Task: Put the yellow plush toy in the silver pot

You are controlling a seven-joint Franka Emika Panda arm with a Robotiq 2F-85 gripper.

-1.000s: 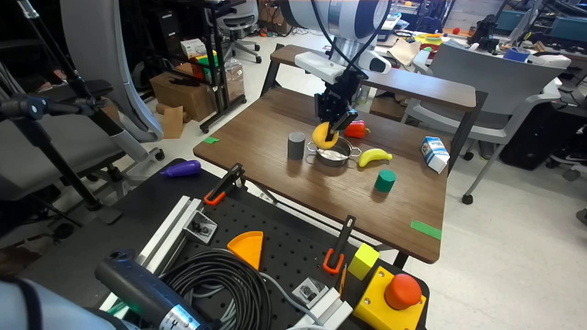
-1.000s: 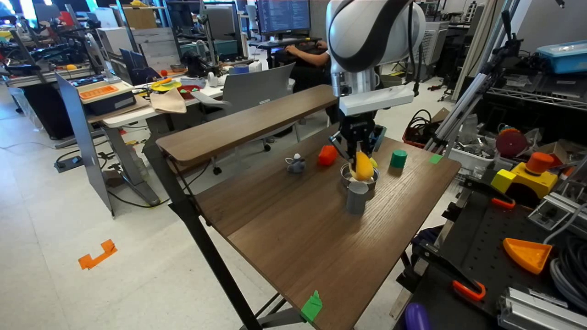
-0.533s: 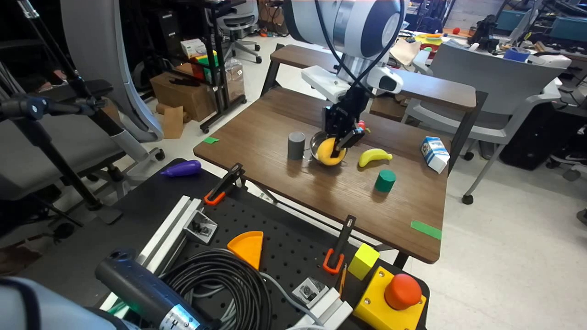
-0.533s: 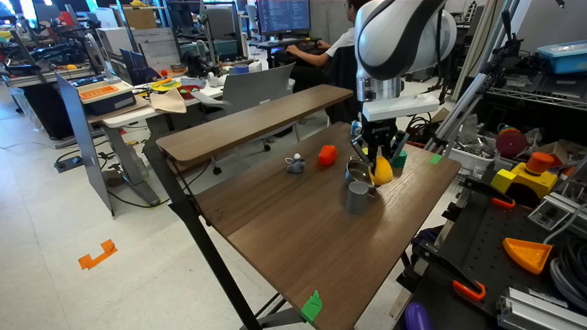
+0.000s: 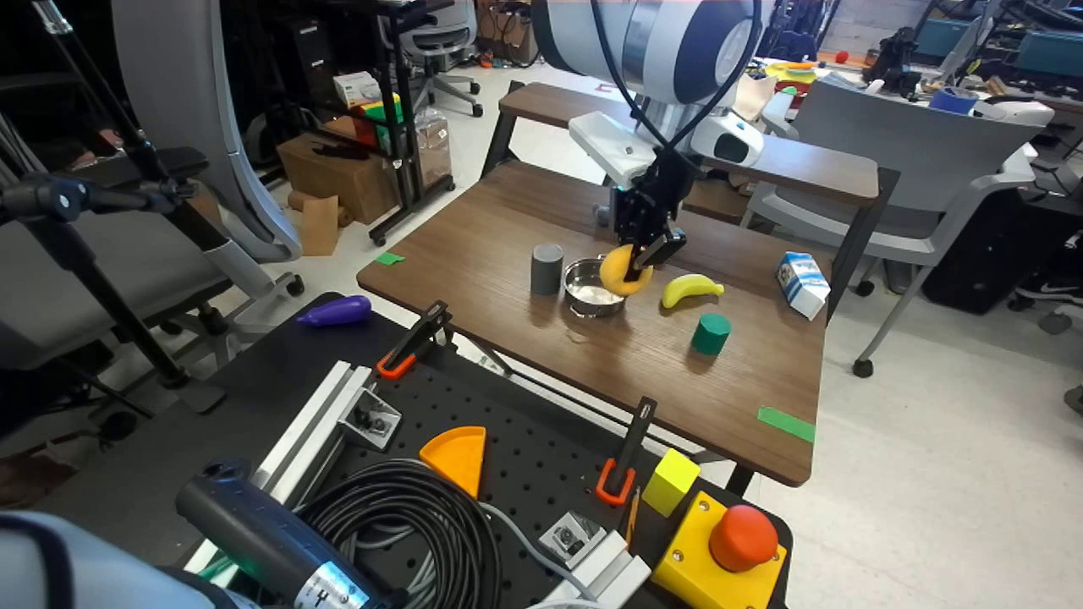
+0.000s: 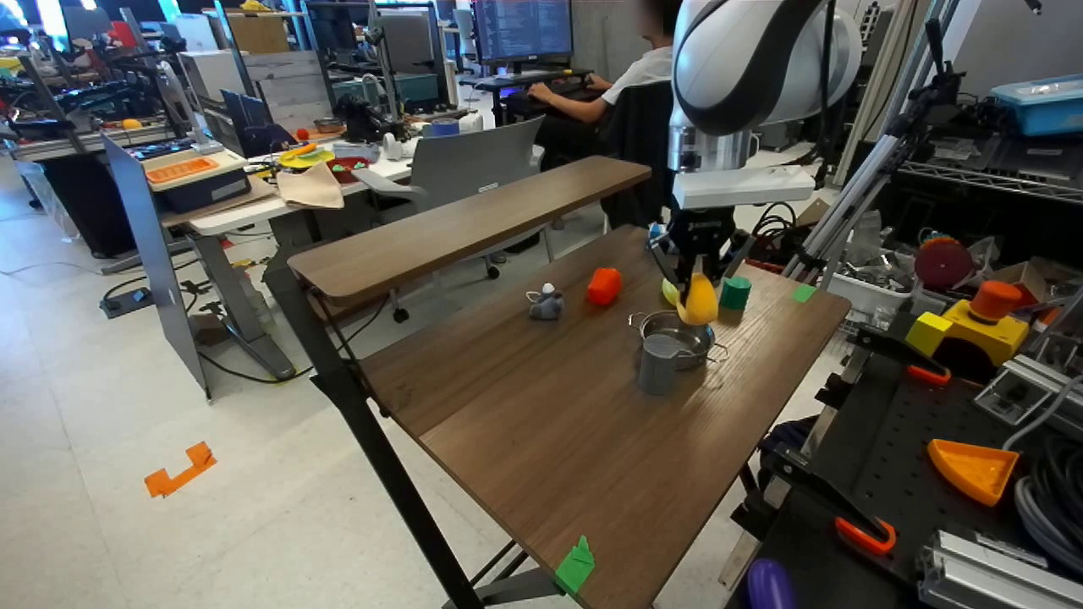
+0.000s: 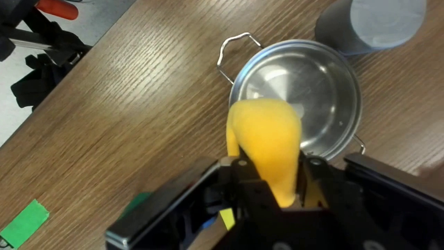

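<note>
The yellow plush toy point(image 5: 623, 274) is gripped in the air, also seen in an exterior view point(image 6: 699, 301) and the wrist view point(image 7: 267, 128). My gripper point(image 5: 634, 269) is shut on it, with a finger on each side point(image 6: 687, 294); the fingers also show in the wrist view point(image 7: 272, 158). The silver pot point(image 5: 590, 306) stands flat and empty on the table, also seen in an exterior view point(image 6: 664, 325) and the wrist view point(image 7: 308, 86). The toy is above the pot's rim on the banana side, off the pot's middle, and hides part of that rim.
A grey cup point(image 6: 656, 369) stands close beside the pot. A yellow banana point(image 5: 692, 289) and green cylinder point(image 5: 711, 333) lie on the toy's side. A red pepper point(image 6: 604, 286), grey toy mouse point(image 6: 546, 304) and milk carton point(image 5: 802, 284) are farther off. A raised shelf point(image 6: 482, 222) runs behind.
The toy was over the pot, then lower with the pot tilted. Now the toy is higher and shifted toward the banana. The pot is flat again, slightly displaced and turned.
</note>
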